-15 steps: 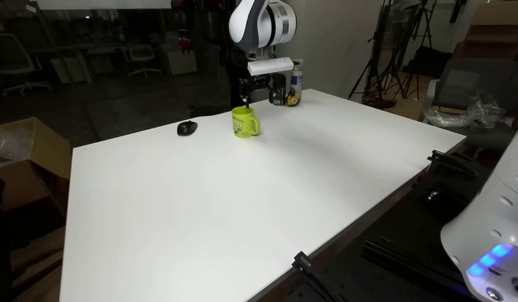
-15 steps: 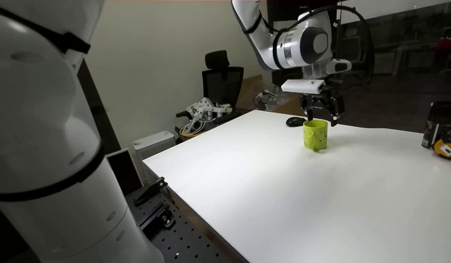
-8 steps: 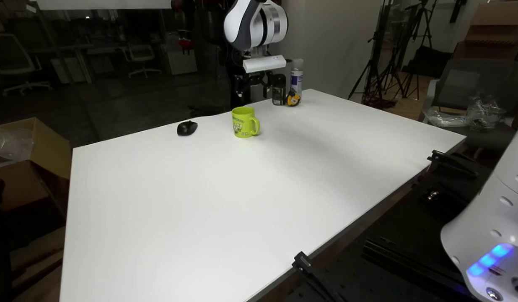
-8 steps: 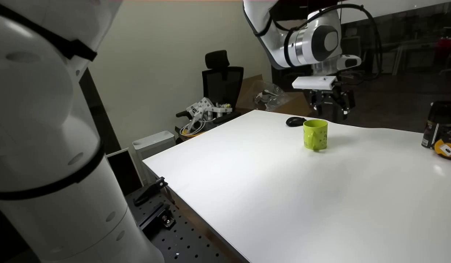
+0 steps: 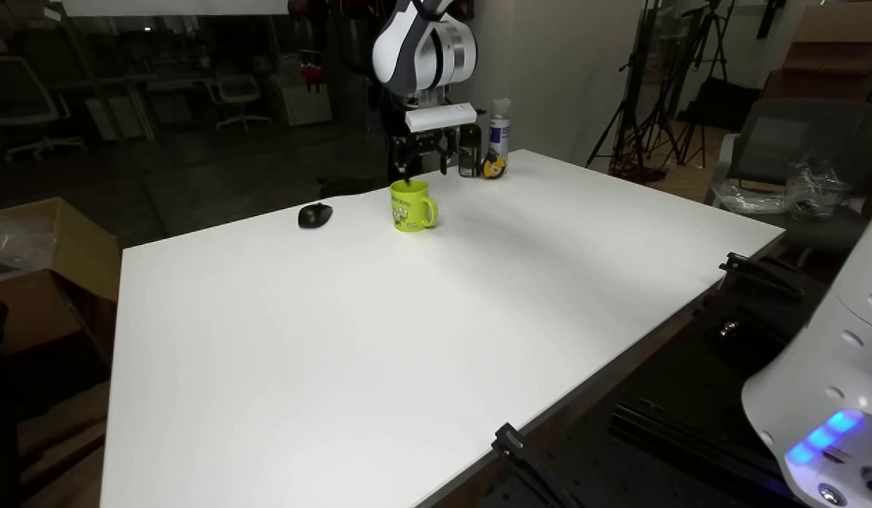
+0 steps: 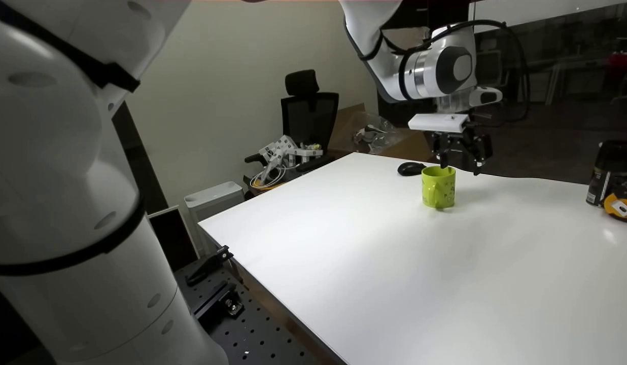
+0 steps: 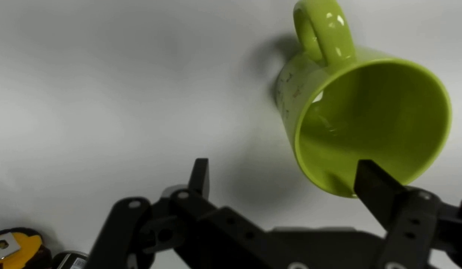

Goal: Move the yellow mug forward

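The gripper (image 7: 283, 162) is unclenched, its fingers spread wide, and in the wrist view the gap between the tips shows part of the white table (image 7: 141, 112) and a slice of the yellow mug (image 7: 369, 112). One fingertip overlaps the mug's rim on the side away from the handle; whether it touches the rim or hangs just above it, I cannot tell. The other finger is over the table, off to one side of the mug. The white arm (image 5: 425, 60) comes down to the gripper from above. In both exterior views the table's far edge passes close behind the mug, leaving little surface there, while on the camera side a broad stretch of table runs to the near edge, where two black clamps (image 5: 508, 439) sit. The mug stands upright, below the gripper and slightly nearer the cameras; in an exterior view its handle points to the picture's right. A computer mouse (image 5: 315, 215) lies near the mug, apart from it, by the far edge. Well away on the opposite side of the mug, a tape measure (image 5: 493, 166), a black can (image 5: 468, 152) and a spray can (image 5: 499, 130) stand close together.
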You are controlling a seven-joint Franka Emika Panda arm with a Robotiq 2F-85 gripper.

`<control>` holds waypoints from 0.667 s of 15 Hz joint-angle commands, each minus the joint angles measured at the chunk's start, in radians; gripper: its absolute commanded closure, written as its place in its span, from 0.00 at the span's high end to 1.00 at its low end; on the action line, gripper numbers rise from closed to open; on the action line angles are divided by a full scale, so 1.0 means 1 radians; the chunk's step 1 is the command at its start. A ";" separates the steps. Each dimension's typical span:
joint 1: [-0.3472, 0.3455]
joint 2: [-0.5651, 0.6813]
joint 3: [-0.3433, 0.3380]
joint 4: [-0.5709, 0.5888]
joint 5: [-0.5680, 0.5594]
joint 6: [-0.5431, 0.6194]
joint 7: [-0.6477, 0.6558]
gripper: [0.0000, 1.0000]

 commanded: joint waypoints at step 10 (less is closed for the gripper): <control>0.011 0.068 -0.010 0.051 -0.005 -0.115 0.021 0.52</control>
